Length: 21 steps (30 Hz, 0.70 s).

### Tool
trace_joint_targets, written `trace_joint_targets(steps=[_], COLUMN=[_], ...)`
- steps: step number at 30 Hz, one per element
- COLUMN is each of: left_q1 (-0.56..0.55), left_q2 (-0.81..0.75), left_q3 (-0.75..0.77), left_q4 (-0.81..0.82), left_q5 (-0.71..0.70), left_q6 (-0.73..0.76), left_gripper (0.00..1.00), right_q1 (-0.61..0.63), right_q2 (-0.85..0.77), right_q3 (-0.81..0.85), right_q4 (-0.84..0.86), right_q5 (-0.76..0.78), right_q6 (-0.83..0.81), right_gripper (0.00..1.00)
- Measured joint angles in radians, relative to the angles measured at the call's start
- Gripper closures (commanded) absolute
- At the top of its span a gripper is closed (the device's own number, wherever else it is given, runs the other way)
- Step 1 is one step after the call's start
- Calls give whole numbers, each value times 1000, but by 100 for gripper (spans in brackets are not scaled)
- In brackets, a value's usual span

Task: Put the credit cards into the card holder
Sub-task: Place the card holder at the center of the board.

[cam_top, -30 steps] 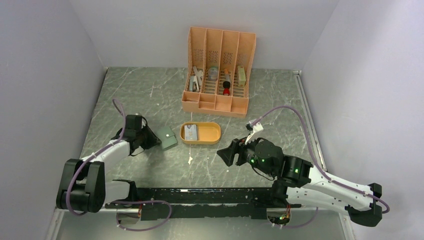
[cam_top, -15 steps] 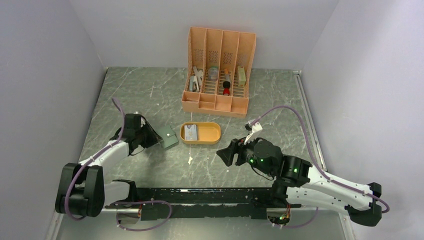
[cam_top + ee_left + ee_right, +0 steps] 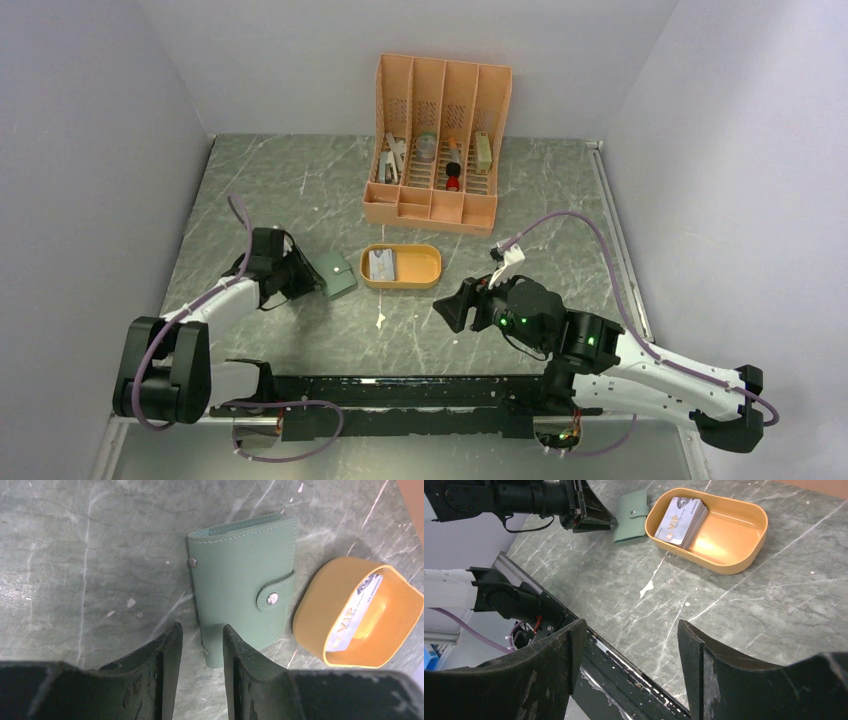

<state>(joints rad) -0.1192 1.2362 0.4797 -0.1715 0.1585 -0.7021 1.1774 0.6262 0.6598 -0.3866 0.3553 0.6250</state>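
The grey-green card holder (image 3: pixel 333 274) lies shut and snapped flat on the table, left of the orange oval tray (image 3: pixel 422 268). A stack of credit cards (image 3: pixel 381 264) lies in the tray's left end. My left gripper (image 3: pixel 310 278) is low at the holder's left side. In the left wrist view its fingers stand a narrow gap apart (image 3: pixel 200 627), with the holder's (image 3: pixel 240 590) near corner at their tips, not clamped. The cards (image 3: pixel 357 612) show in the tray (image 3: pixel 315 630) to the right. My right gripper (image 3: pixel 445 312) is wide open and empty, hovering near the front; it (image 3: pixel 629 625) looks down on the cards (image 3: pixel 684 515) and holder (image 3: pixel 631 512).
A tall orange slotted organizer (image 3: pixel 440 130) with small items stands at the back, behind the tray. Walls close in on the left, back and right. A black rail (image 3: pixel 400 390) runs along the table's near edge.
Hardly anything. The left arm wobbled slightly by the card holder and returned. The right arm has not moved.
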Motion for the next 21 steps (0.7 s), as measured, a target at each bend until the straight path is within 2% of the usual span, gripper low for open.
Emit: trace_joint_targets(steps=[14, 19, 20, 21], left_q1=[-15, -32, -33, -33], left_q2=[102, 101, 87, 63], left_q3=[20, 47, 53, 64], left_q4=[94, 58, 40, 10], left_q5=[60, 43, 35, 18], left_q6=[-5, 2, 5, 10], left_gripper=[60, 58, 56, 48], right_q1=[0, 0, 0, 0], right_q2=[6, 5, 4, 4], right_q3=[0, 0, 0, 0], right_q4=[0, 0, 0, -1], right_q5=[0, 0, 0, 1], right_q6=[0, 0, 0, 0], right_gripper=[30, 29, 28, 28])
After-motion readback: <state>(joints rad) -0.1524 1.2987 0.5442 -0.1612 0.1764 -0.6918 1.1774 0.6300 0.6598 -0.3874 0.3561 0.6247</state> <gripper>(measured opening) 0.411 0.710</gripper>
